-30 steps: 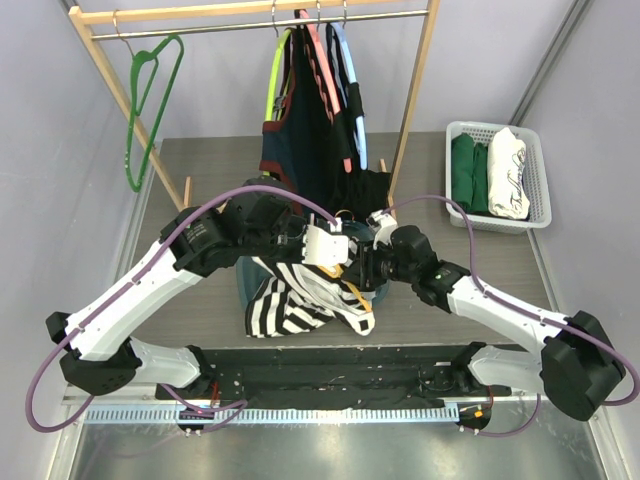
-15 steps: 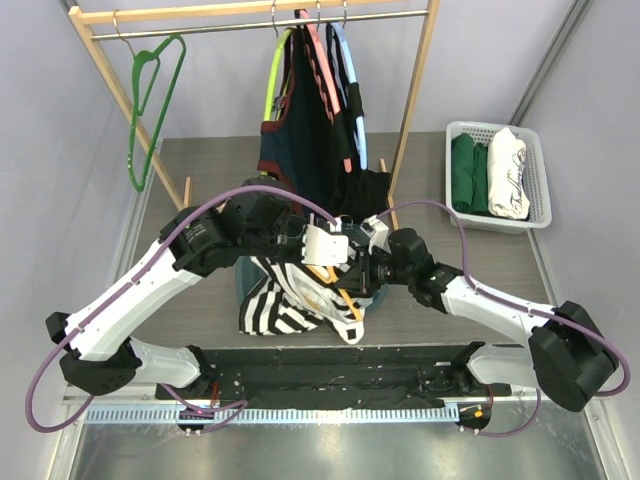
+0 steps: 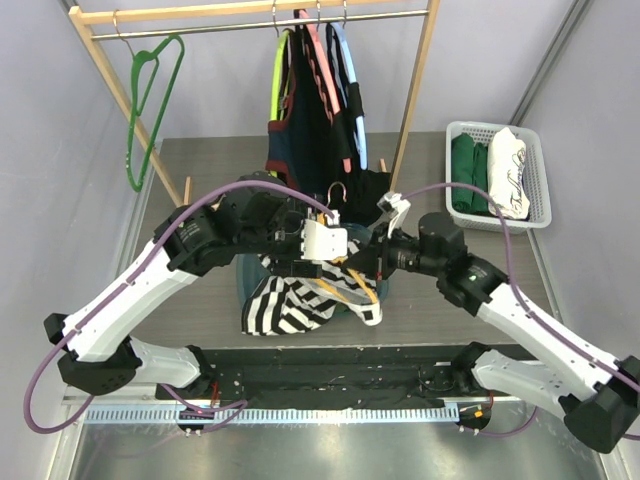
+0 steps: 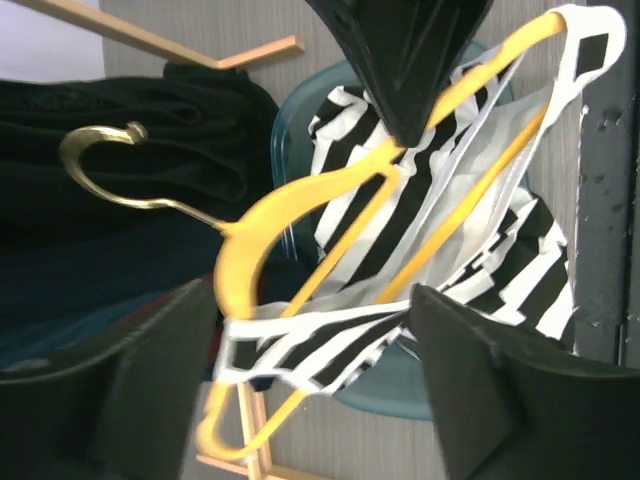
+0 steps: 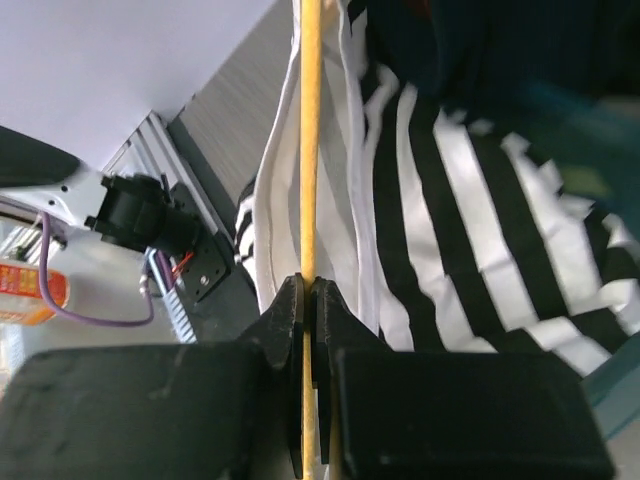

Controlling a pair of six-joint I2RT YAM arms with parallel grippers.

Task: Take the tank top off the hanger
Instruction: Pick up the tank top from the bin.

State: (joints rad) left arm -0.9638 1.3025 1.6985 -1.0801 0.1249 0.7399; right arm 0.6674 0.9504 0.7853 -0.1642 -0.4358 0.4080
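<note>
The black-and-white striped tank top (image 3: 290, 303) hangs on a yellow hanger (image 3: 363, 287) low over the table, in front of the rack. In the left wrist view the hanger (image 4: 300, 200) lies tilted, its gold hook (image 4: 100, 160) pointing left, with a white strap still looped over one end. My left gripper (image 4: 315, 312) (image 3: 310, 262) is open, its fingers standing wide on either side of that strap and the tank top (image 4: 430, 230). My right gripper (image 5: 308, 290) (image 3: 362, 262) is shut on the hanger's thin yellow bar (image 5: 310, 150), beside the striped cloth (image 5: 480, 200).
Behind stands a wooden clothes rack (image 3: 415, 90) with dark garments (image 3: 315, 130) on coloured hangers and an empty green hanger (image 3: 150, 100). A white basket (image 3: 542, 180) of folded clothes sits at the right. A teal rounded object (image 4: 450, 380) lies under the tank top.
My left gripper has opened and let go. My right gripper has shut on the hanger's bar and lifted it, and the hanger has swung so that its hook shows.
</note>
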